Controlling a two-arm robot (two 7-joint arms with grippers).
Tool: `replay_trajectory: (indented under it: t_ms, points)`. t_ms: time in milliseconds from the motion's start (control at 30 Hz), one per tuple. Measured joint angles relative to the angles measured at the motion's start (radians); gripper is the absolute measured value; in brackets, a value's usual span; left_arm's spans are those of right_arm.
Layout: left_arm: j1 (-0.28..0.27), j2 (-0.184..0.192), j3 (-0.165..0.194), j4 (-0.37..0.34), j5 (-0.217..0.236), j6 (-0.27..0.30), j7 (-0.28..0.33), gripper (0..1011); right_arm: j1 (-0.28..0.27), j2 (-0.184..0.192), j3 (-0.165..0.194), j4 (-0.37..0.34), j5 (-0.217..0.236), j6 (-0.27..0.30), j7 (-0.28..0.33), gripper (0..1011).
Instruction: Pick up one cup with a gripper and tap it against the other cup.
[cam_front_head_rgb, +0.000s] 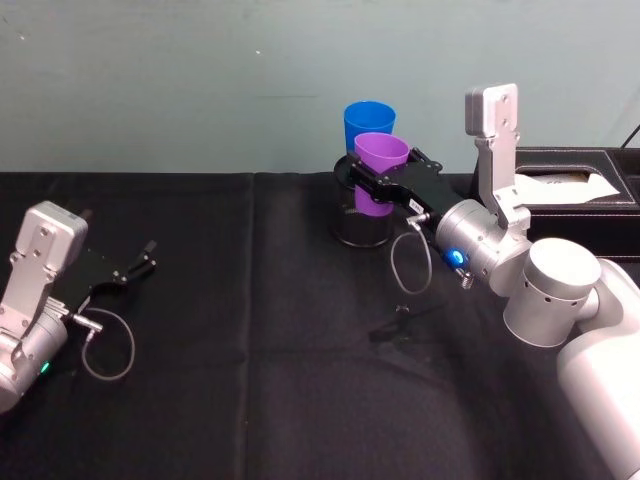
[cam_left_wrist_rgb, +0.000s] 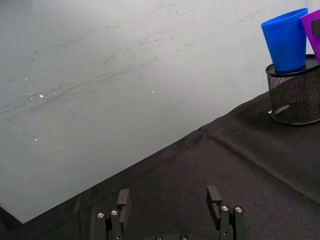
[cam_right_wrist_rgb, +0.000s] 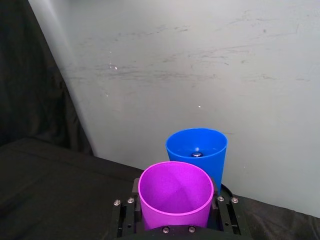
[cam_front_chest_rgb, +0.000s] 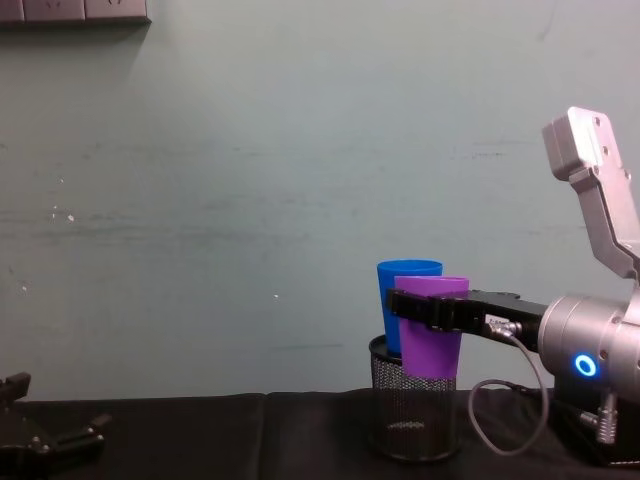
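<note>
Jaws of the right gripper (cam_front_head_rgb: 375, 183) are clamped on the purple tumbler (cam_front_head_rgb: 378, 173), held upright just above centre in the head view. In the chest view that cup hangs over the near rim of a black wire-mesh pen holder (cam_front_chest_rgb: 411, 415). The blue tumbler (cam_front_head_rgb: 368, 124) stands on top of the holder just behind; whether the cups touch cannot be told. At lower left, the left gripper (cam_front_head_rgb: 148, 254) rests spread open and empty above the black tablecloth (cam_front_head_rgb: 250, 380).
</note>
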Motion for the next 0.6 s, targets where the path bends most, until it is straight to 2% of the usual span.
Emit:
replay_trajectory:
  t_ms: [600]
  points:
    - [0.000,0.000,0.000,0.000,0.000,0.000,0.000,1000,0.000,0.000,0.000,0.000,0.000,0.000,0.000,733]
